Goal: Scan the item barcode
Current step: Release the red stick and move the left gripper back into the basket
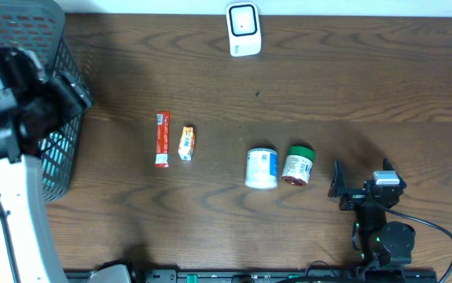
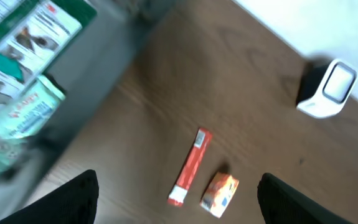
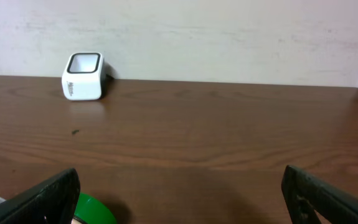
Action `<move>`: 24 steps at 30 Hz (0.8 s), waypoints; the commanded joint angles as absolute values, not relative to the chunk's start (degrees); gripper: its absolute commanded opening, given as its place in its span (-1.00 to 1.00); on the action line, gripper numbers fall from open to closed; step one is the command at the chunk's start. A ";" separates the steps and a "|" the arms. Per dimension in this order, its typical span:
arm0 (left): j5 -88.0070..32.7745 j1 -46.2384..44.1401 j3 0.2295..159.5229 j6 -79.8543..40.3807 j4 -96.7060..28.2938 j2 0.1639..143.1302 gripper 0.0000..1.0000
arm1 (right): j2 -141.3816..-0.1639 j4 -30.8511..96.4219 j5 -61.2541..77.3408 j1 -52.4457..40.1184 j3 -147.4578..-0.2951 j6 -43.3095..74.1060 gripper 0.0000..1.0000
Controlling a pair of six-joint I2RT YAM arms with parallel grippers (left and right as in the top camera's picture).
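The white barcode scanner stands at the table's far edge, also seen as the scanner and scanner. A red stick pack and a small orange box lie side by side mid-table. In the left wrist view the stick pack and the box lie below my left gripper, which hangs open and empty well above them. A white tub and a green-lidded jar lie further right. My right gripper rests open, just right of the jar's lid.
A dark mesh basket stands at the left edge, partly under my left arm. It holds green and white packets. A wall rises behind the scanner.
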State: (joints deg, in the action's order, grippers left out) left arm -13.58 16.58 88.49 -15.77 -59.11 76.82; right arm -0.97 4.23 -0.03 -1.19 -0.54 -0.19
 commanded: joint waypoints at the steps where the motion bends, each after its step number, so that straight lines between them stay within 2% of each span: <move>1: -14.35 15.31 88.99 -12.88 -59.51 79.31 0.58 | -0.75 4.27 -0.58 -0.84 -0.32 -0.01 0.99; 10: -11.11 15.29 89.01 -12.80 -52.12 81.87 0.58 | -0.75 4.27 -0.56 -0.84 -0.32 -0.01 0.99; 18: 1.65 15.46 89.30 -14.31 -42.33 81.87 0.58 | -0.75 4.27 -0.58 -0.84 -0.32 -0.01 0.99; 24: 2.20 18.85 96.25 -14.26 -47.29 82.41 0.58 | -0.75 4.27 -0.58 -0.84 -0.32 -0.01 0.99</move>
State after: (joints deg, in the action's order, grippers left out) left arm -0.45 16.32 90.74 -13.74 -45.82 81.91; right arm -0.97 4.25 -0.03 -1.19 -0.54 -0.21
